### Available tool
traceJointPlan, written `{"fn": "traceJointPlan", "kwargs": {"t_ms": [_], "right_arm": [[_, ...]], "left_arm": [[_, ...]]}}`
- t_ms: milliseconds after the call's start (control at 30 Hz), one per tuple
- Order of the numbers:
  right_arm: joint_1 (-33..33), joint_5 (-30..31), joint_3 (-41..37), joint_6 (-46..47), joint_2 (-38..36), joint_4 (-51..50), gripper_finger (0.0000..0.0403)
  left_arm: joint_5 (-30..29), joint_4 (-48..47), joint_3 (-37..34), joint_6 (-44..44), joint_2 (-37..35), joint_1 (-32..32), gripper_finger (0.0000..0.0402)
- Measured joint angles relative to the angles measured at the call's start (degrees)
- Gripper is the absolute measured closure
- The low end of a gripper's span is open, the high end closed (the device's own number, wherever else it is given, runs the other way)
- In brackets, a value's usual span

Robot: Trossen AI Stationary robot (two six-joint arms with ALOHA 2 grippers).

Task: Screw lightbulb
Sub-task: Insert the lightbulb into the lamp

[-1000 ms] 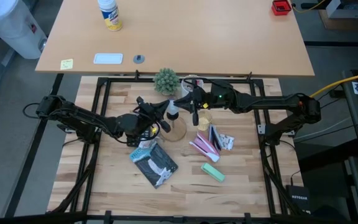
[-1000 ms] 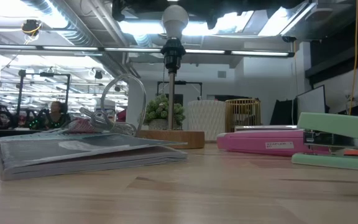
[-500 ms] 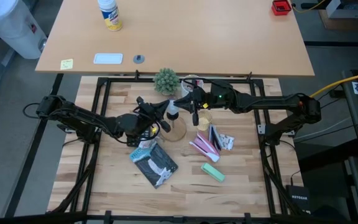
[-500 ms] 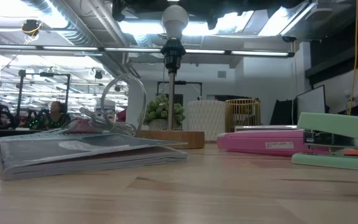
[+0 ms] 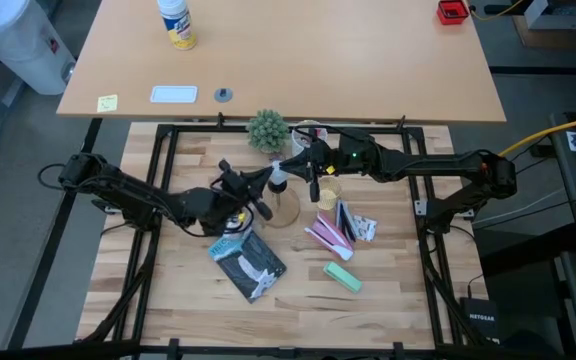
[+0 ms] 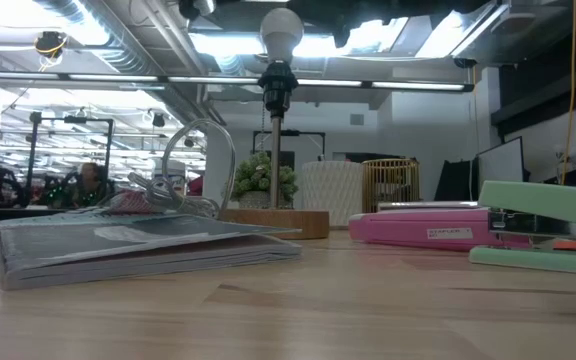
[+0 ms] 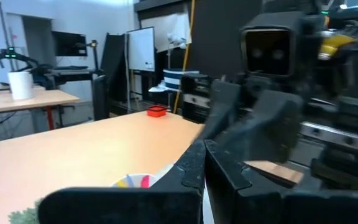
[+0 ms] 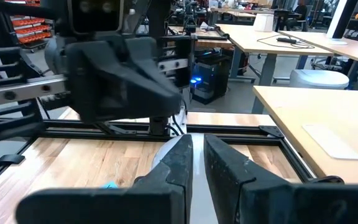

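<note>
The lightbulb [image 6: 281,32] stands upright with its base in the black socket [image 6: 278,85] of a thin-stemmed lamp. The lamp rests on a round wooden foot [image 5: 286,208] at mid-table. My left gripper [image 5: 266,177] reaches in level from the table's left, shut, its tips beside the bulb [image 5: 278,181]. My right gripper [image 5: 290,163] reaches in level from the right, slightly open, its tips on the bulb's far right side. In the right wrist view something whitish [image 8: 195,186] shows through the slit between the fingers. The low view cuts both grippers off at its top. My left gripper has its shut fingertips [image 7: 199,163] close to the bulb's upper part; whether they touch it I cannot tell. My right gripper has its slightly open fingertips [image 8: 185,155] just over a whitish surface; whether they rest on the bulb I cannot tell.
A book [image 5: 250,262] lies near-left of the lamp. A pink stapler [image 5: 328,235] and a green stapler [image 5: 342,276] lie to the near right. A small yellowish cup [image 5: 328,188] stands right of the lamp and a little plant [image 5: 267,129] behind it. Black frame rails [image 5: 168,135] border the table.
</note>
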Motion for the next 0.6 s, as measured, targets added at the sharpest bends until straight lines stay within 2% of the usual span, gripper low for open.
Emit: {"fn": "traceJointPlan", "kwargs": {"t_ms": [333, 600], "right_arm": [[0.0, 0.0, 0.0, 0.0, 0.0, 0.2, 0.0359], [0.0, 0.0, 0.0, 0.0, 0.0, 0.3, 0.0359]], "left_arm": [[0.0, -2.8, 0.1, -0.9, 0.0, -4.2, 0.04], [0.0, -15.1, 0.1, -12.6, -0.1, -4.0, 0.04]]}}
